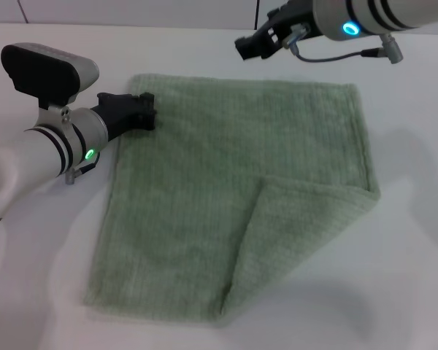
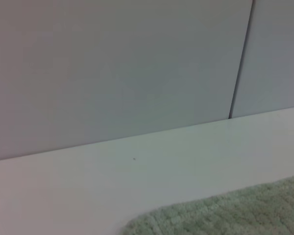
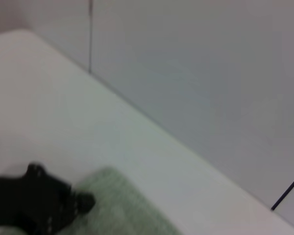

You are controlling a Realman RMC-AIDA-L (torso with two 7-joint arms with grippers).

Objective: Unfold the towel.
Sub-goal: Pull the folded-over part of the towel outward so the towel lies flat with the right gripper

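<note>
Head view: my left gripper (image 1: 144,111) rests on the towel's (image 1: 233,197) far-left corner; grip unclear. The white table (image 1: 409,240) meets a pale paneled wall (image 2: 117,63). My right gripper (image 1: 250,45) hovers beyond.

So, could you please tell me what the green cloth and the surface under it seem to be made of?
The pale sage-green ribbed towel looks like soft terry cloth: fuzzy looped pile, fine ribs, a hemmed edge, one corner folded over limply. The white table looks like smooth matte laminate or painted board, faintly sheened; which one is unclear.
</note>
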